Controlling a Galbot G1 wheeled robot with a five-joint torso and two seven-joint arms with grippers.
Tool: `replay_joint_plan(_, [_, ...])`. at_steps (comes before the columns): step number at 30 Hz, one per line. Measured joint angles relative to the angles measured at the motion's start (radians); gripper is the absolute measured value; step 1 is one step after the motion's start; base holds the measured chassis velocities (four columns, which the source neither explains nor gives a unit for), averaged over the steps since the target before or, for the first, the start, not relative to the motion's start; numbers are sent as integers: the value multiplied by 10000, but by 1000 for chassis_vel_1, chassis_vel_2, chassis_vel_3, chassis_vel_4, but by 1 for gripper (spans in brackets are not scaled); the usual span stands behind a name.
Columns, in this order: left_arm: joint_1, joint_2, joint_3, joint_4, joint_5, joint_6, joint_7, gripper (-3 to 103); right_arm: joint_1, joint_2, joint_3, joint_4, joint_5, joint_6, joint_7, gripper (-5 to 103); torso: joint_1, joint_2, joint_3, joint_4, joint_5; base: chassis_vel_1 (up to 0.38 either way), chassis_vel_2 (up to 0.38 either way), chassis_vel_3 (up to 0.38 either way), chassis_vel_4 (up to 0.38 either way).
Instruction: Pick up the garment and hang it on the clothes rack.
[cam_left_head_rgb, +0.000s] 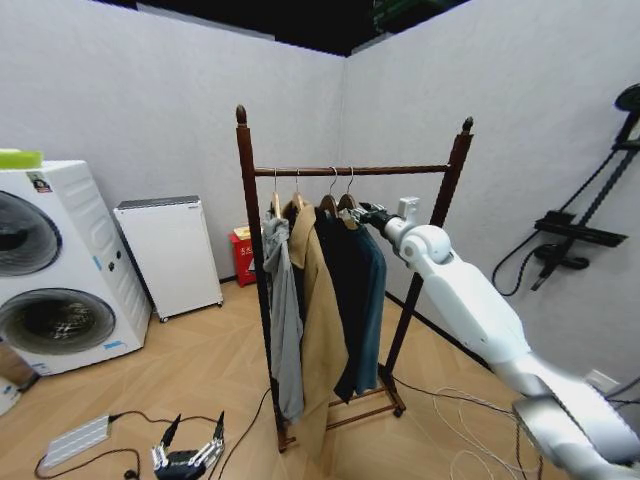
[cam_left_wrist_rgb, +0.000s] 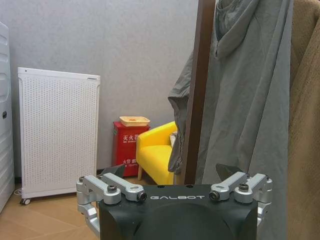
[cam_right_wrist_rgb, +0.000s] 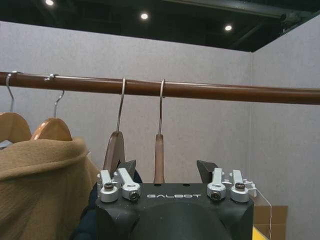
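Landmark: clothes rack (cam_left_head_rgb: 350, 171), dark wooden bar between two posts.

Garment (cam_left_head_rgb: 366, 290): teal-blue, long, hanging from the bar at the end nearest the right post. Its hook (cam_right_wrist_rgb: 161, 106) sits over the bar. Beside it toward the left post: a darker coat (cam_left_head_rgb: 338, 290), then a tan coat (cam_left_head_rgb: 318, 340), then a grey hooded jacket (cam_left_head_rgb: 284, 330) at the left post.

Right gripper (cam_left_head_rgb: 366, 216): up at hanger height just below the bar, at the garment's shoulder. In the right wrist view the fingers (cam_right_wrist_rgb: 131, 167) stand spread, with the wooden neck of the hanger (cam_right_wrist_rgb: 159, 159) between them; nothing pinched, so released. Judged: the hanging looks done and the arm is clear to pull away.

Left gripper (cam_left_wrist_rgb: 172, 175): low, near the foot of the left post, jaws apart and holding nothing, facing the grey jacket. Idle.

Risks from here, as a judgement:
- Fingers straddle the hanger neck; a sideways retreat could drag the hook along the bar or lift it off.
- The neighbouring hook (cam_right_wrist_rgb: 120, 104) is close; a snag there would pull the dark coat askew.
- Soft cloth at the shoulder could catch on a finger.
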Motion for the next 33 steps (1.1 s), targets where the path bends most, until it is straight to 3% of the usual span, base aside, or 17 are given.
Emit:
replay_joint_plan(3, [0, 1, 0, 0, 0, 0, -4, 100, -1789, -249, 1174, 1219, -416, 20, 230, 83, -1, 1, -1, 0, -3, 0, 0, 0, 0])
replay_joint_plan(6, [0, 0, -1, 0, 0, 0, -5, 100, -2634, -273, 1570, 1569, -550, 96, 443, 88, -1, 0, 0, 2, 3, 0, 0, 0, 0])
replay_joint_plan(9, [0, 0, 0, 1, 0, 0, -4, 100, -5068, -120, 3199, 2426, -1237, 248, 728, 99, -1, 0, 0, 2, 0, 0, 0, 0, 0])
replay_joint_plan(10, [0, 0, 0, 1, 0, 0, -4, 100, -5068, -120, 3199, 2426, -1237, 248, 728, 99, -1, 0, 0, 2, 0, 0, 0, 0, 0])
replay_joint_plan(12, [0, 0, 0, 0, 0, 0, -3, 100, -6690, 115, 4168, 2817, -1993, 463, 478, 100, 0, 0, 0, -1, 2, 0, 0, 0, 0])
replay_joint_plan(16, [0, 0, 0, 0, 0, 0, -3, 100, -8380, 578, 5145, 3060, -2773, 895, 164, 100, -2, 0, 0, -3, 1, 0, 0, 0, 0])
replay_joint_plan(19, [0, 1, 0, 0, 0, 0, -3, 100, -9092, 912, 5533, 3185, -3074, 1139, 68, 100, -1, 1, 0, 1, -1, 0, 0, 0, 0])
replay_joint_plan(33, [0, 0, 0, 0, 0, 0, -3, 100, -10504, 2317, 6310, 3846, -3785, 1683, -28, 100, 0, -1, 1, 2, -2, 0, 0, 0, 0])
